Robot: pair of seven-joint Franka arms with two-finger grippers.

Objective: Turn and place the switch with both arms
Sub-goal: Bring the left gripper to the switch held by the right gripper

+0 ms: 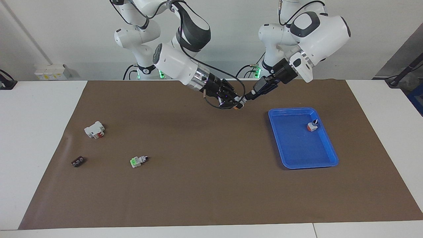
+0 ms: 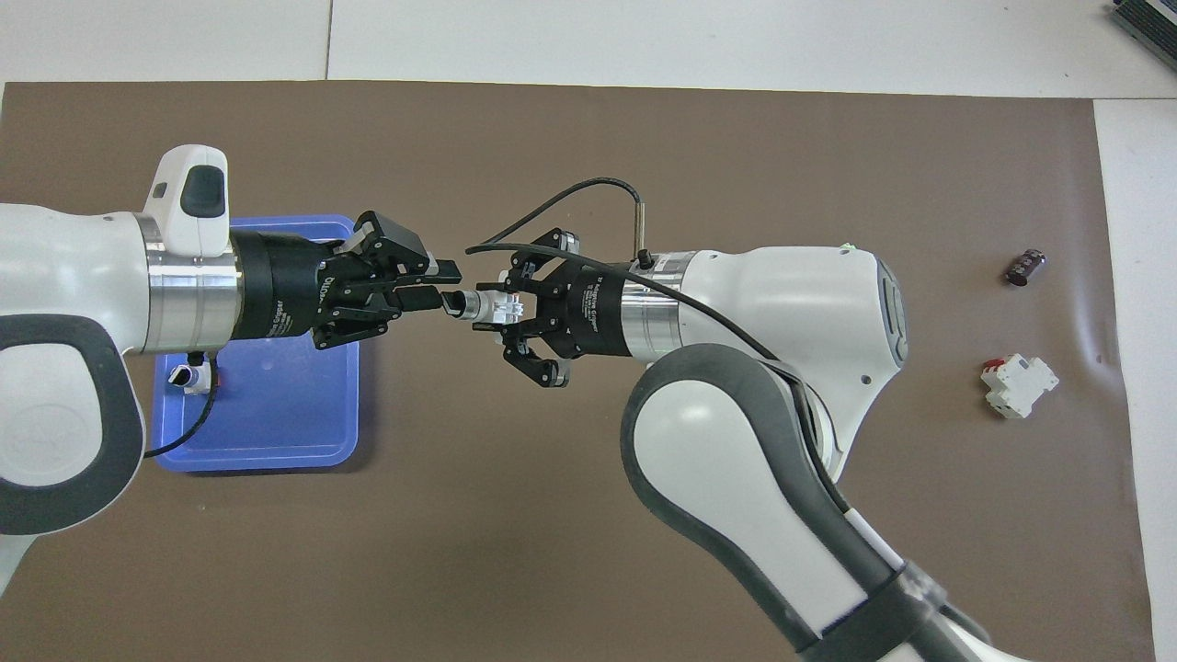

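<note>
We see the right tool clamped on the small white-grey blocky switch, held in the air over the brown mat on the tabletop beside the blue plastic tray, short black knob presented outward. The left tool meets it head-on, fingers flanking the knob; whether they grip it yet we cannot tell, presumably to turn it
</note>
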